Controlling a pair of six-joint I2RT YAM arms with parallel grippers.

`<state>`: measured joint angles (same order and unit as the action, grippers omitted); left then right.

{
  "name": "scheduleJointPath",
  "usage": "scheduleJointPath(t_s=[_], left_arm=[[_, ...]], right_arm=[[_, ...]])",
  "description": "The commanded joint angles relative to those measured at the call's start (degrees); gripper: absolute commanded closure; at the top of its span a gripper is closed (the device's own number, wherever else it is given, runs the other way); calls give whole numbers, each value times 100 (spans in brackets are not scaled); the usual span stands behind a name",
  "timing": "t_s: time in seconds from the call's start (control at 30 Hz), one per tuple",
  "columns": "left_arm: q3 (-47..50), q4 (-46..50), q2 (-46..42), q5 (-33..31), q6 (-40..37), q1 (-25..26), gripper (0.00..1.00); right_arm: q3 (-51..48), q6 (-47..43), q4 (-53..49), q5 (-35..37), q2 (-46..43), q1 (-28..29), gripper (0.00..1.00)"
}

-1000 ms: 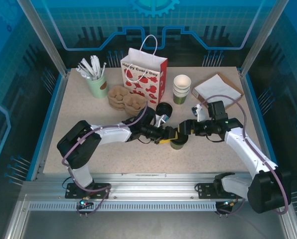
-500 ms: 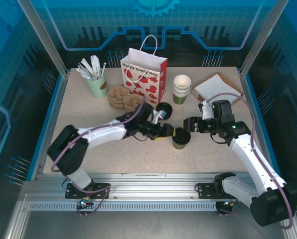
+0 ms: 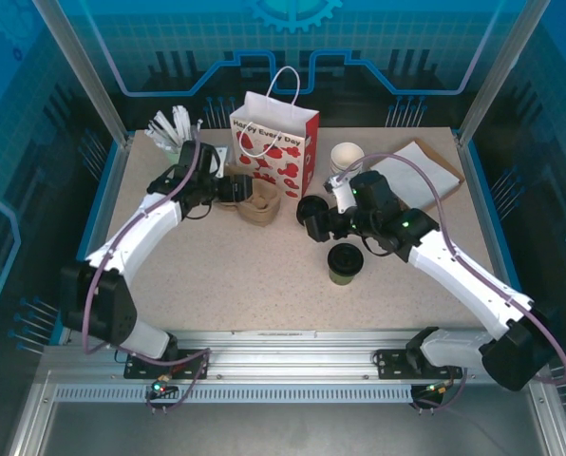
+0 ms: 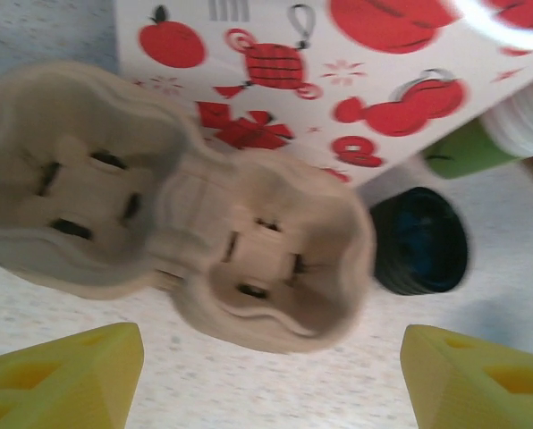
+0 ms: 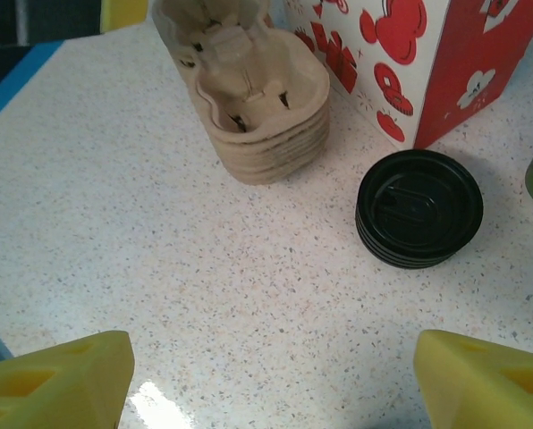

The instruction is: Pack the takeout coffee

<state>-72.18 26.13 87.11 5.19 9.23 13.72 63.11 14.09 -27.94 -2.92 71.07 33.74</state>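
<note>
Nearest the arm bases, the takeout coffee (image 3: 345,263) is seen standing upright on the bench (image 3: 216,285), lid on, free of both arms. It is judged light and soft-walled: thin paper that would be dented by a hard squeeze, under a slick plastic lid that could be popped off if pinched. Whether it is filled cannot be told, so it is best treated as spillable and kept level. A hold is best taken around the body just under the rim, where the paper is stiffened.

Just beyond it, the right fingers (image 5: 52,380) are held wide apart and empty above bare bench, with the pile of black lids (image 5: 418,207) ahead of them. Further left and back, the left fingers (image 4: 61,375) are likewise spread and empty, poised over the stack of pulp cup carriers (image 4: 249,268), which sits against the red-and-white gift bag (image 3: 275,142). At the back, the stack of lidless cups (image 3: 347,160) is seen beside the bag.

From overhead, the coffee's place relative to both arms is given. From the right wrist camera, the layering of lids and carriers is made plain, detail lost from above. From the left wrist camera, the slotted wells of the top carrier are laid open, though blurred.
</note>
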Motion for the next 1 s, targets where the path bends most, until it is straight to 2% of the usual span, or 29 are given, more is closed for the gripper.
scheduleJointPath(t_s=[0.0,0.13,0.27,0.63,0.97], left_arm=[[-517,422,413,-253,-1324,-18,22],[-1357,1056,1185,-258,-1958,-41,22],[-1822,1405,1657,-280,-2217,-51,23],[-2372,1799,2399,-208,-2296,-85,31],[-2498,1862,2640,-86,-2319,-91,43]], right_arm=[[140,-108,127,128,105,78,16],[43,-101,105,162,52,80,16],[-98,-101,108,243,-86,61,16],[-202,-68,114,265,-121,45,16],[-225,-44,118,243,-68,45,16]])
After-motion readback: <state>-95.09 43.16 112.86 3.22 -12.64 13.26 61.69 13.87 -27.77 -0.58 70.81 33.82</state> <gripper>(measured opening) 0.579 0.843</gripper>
